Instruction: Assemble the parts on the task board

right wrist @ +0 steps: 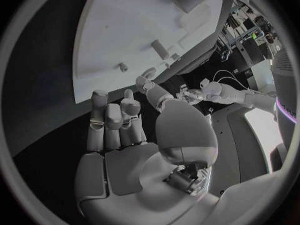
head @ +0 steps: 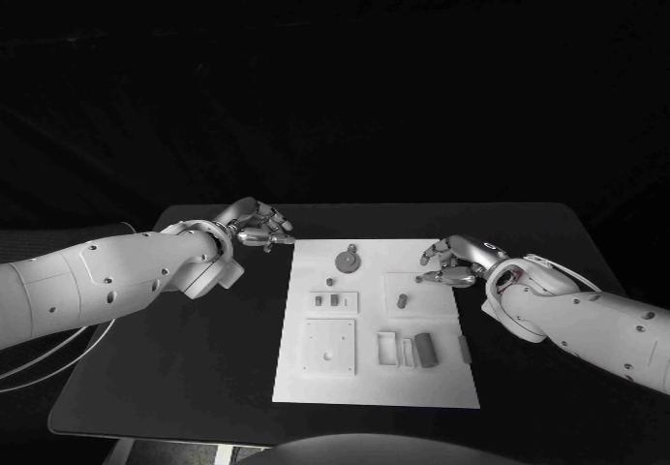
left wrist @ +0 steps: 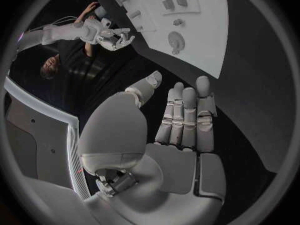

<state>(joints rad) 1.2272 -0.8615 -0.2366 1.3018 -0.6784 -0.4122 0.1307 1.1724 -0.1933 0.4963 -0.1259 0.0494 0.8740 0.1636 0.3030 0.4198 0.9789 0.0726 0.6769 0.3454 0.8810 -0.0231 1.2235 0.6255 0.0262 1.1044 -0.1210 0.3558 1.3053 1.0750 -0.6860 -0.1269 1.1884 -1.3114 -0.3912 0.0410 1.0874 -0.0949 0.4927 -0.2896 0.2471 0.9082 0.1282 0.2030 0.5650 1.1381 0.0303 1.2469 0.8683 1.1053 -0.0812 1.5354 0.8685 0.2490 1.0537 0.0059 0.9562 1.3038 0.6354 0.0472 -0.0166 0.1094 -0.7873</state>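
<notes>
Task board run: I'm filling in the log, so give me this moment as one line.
left hand: open, off board's far-left corner | right hand: open, at board's right edge | task board: grey parts untouched

No legible txt or nos. anywhere

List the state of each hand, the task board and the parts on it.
Left hand: empty, fingers apart, off the board's far left corner.
Right hand: empty, fingers apart, at the board's right edge.
Task board: flat on the table, untouched.
Round part: lying on the board, not gripped.
</notes>
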